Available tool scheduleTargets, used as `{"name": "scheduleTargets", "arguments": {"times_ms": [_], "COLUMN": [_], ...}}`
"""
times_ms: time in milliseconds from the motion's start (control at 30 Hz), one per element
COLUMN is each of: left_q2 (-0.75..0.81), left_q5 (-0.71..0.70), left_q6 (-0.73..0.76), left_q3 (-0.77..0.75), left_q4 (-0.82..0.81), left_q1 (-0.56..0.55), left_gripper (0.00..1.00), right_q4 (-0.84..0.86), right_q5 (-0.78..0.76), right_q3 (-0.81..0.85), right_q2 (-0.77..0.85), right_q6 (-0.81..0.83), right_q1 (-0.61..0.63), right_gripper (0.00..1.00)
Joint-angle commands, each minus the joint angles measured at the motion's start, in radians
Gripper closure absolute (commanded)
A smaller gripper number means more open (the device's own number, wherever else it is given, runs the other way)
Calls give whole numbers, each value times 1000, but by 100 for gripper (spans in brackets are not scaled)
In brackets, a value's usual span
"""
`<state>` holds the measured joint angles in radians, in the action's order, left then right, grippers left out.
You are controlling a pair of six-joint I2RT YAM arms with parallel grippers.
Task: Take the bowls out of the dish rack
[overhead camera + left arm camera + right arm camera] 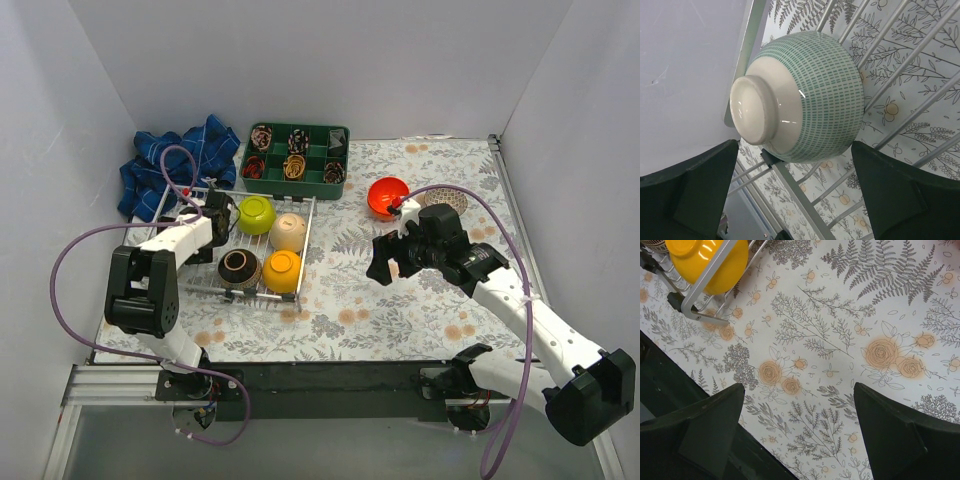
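Observation:
The white wire dish rack (240, 293) sits at the left of the table. It holds a lime green bowl (256, 213), a beige bowl (287, 232), a dark brown bowl (239, 268) and a yellow-orange bowl (282, 270). My left gripper (215, 218) is at the rack's back left. In the left wrist view it (795, 175) is open, with a pale teal-white bowl (805, 97) upside down just ahead of the fingers, on the rack's wires (799, 199). A red bowl (387, 195) lies on the table. My right gripper (385, 262) is open and empty above the floral cloth.
A green compartment tray (296, 160) stands at the back and a blue cloth (180, 165) at the back left. A patterned bowl (448, 198) shows partly behind the right arm. The right wrist view shows the yellow-orange bowl (707, 262) and the black table edge (670, 390).

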<state>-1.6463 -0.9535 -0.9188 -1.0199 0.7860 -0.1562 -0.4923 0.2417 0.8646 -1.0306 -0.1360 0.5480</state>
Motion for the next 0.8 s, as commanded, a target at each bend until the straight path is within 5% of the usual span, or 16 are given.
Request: {"name": "scheduleTargets", "arguments": {"times_ms": [0,533,767], "left_q2": [6,-35,-29], "left_q5": [-50,28,82], "left_q6": [14,35,8], "left_q3": [11,23,-28], "left_q4": [-45,-70,-25], "left_q1": [4,4,-14], "left_gripper": [2,3,27], "right_q4": [17,18,17], "right_q5": [-12,-21,-25], "right_q3": [4,-18,-32], "right_q2": [21,47,61], "right_q6": [27,36,41], "right_q1": [4,4,4], "right_gripper": [1,2,1]}}
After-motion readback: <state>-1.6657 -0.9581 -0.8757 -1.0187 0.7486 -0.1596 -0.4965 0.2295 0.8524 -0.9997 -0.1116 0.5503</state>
